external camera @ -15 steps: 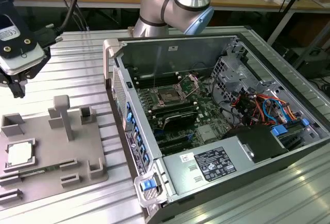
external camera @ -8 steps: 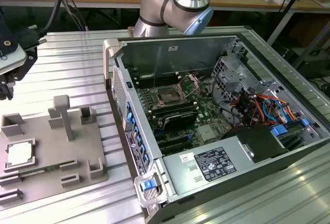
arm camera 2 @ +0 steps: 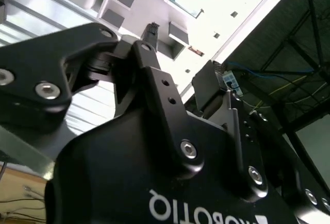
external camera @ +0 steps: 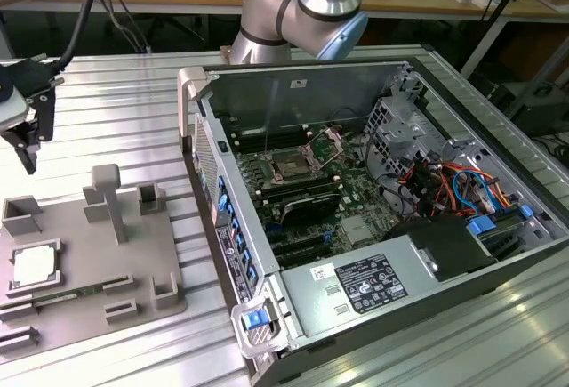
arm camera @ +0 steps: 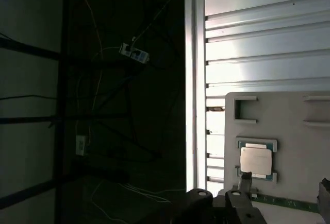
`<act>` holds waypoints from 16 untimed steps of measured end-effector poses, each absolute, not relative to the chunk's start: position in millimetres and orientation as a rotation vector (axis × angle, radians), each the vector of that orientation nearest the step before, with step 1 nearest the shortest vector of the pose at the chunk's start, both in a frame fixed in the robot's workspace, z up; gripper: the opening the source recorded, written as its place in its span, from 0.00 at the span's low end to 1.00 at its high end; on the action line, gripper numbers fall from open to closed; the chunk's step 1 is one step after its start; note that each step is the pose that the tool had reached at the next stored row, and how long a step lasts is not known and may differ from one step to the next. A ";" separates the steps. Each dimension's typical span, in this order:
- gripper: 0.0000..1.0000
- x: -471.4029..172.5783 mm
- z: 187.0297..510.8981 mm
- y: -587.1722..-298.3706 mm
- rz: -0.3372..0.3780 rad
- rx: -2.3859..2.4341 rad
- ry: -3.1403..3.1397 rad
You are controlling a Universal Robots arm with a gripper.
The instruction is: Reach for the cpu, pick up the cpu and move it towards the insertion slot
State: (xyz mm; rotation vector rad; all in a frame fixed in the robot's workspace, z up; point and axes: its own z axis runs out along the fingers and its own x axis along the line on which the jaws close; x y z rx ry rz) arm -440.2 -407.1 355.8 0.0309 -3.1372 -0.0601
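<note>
1. nearest the work is the gripper (external camera: 27, 151), hanging fingers-down above the slatted table (external camera: 116, 84) at the exterior view's left. as far as that view lets us judge, its jaws stand apart with nothing between them.
2. near it lies the cpu (external camera: 34, 265), apart from the gripper and untouched, so we judge the step in hand to be the reach, with the pick not yet made.
3. the cpu rests flat, metal top up, in a recess of the grey tray (external camera: 89, 258). we take it that the recess keeps the chip square and at a known spot for a grasp from above.
4. the first wrist view gives the cpu (arm camera: 256, 161) square-on, with grey holders at 2 of its sides, a detail the exterior view's slant flattens. the exterior view, in turn, gives the gap between gripper and chip.
5. the second wrist view looks along the gripper's black links toward the tray, where glare washes the surface out.
6. farther off, toward the exterior view's right, the computer case (external camera: 293, 89) lies on its side with the panel off, so the board faces up.
7. inside it the insertion slot (external camera: 293, 163) sits well apart from the cpu, its bracket swung up, ready, we judge, to take a chip from above.
</note>
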 end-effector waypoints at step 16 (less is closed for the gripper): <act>0.60 -450.8 323.3 -407.2 -0.060 0.048 -3.133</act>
